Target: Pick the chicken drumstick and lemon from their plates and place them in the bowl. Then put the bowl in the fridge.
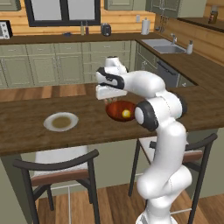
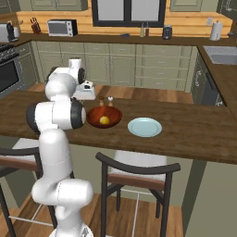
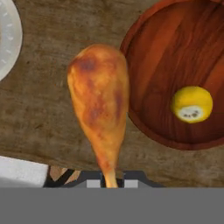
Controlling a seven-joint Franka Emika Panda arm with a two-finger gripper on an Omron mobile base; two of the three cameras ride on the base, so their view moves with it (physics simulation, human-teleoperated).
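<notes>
Round reddish-brown bowl right of the pincer: glossy, wood-grained. Dark brown countertop beneath: matt planked wood. Orange-brown drumstick: smooth, slightly shiny skin.

On the counter, the bowl stands between the two plates: one plate well to its left, the other just to its right. The lemon lies in the bowl. The chicken drumstick hangs from the gripper above the counter, just beside the bowl's rim
</notes>
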